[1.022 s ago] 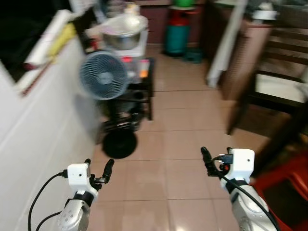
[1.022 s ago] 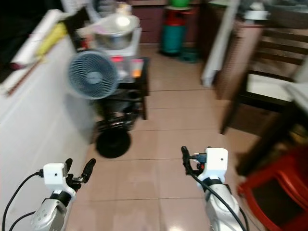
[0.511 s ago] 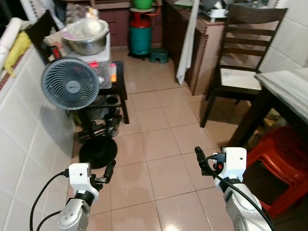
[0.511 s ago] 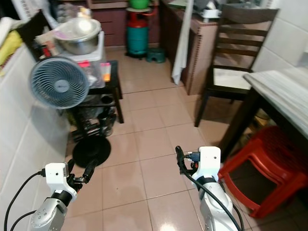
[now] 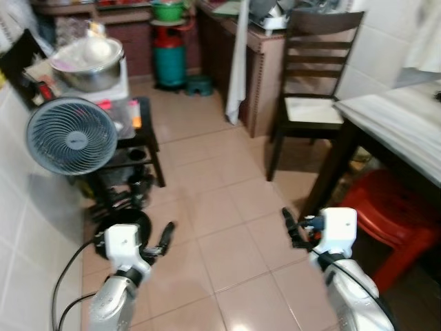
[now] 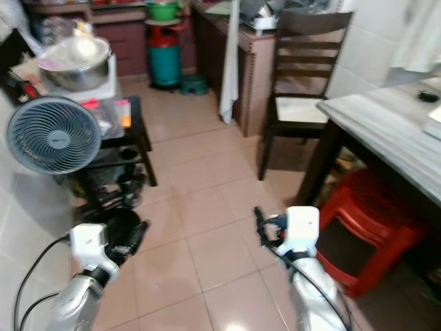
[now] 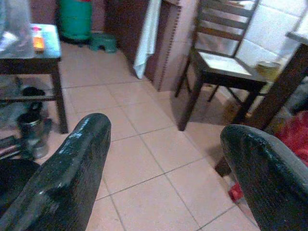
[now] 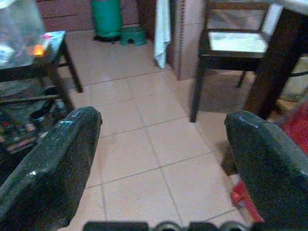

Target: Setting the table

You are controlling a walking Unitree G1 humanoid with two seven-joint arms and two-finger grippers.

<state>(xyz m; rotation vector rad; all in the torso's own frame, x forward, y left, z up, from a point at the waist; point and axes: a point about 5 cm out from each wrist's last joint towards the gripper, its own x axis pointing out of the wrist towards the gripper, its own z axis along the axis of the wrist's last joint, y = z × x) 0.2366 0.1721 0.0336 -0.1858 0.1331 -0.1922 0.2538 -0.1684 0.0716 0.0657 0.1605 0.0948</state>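
The table (image 6: 386, 131) has a grey stone top and dark legs and stands at the right, with a small dark thing (image 6: 428, 96) lying on its far part. Both arms are held low in front of me over the tiled floor. My left gripper (image 5: 165, 236) is open and holds nothing; in the left wrist view its fingers (image 7: 72, 183) frame bare tiles. My right gripper (image 5: 289, 225) is open too and sits just left of the table's near leg. The right wrist view shows its fingers (image 8: 269, 163) spread wide with nothing between them.
A red plastic stool (image 5: 386, 214) sits under the table. A dark wooden chair (image 5: 313, 103) stands beyond it by a counter with a hanging white towel (image 5: 238, 62). At the left are a standing fan (image 5: 71, 135), a low black table with a metal bowl (image 5: 86, 62), and a green gas cylinder (image 5: 169, 58).
The view has swung to the right, bringing the table and red stool further into the picture. Both arms keep their pose and both grippers stay open.
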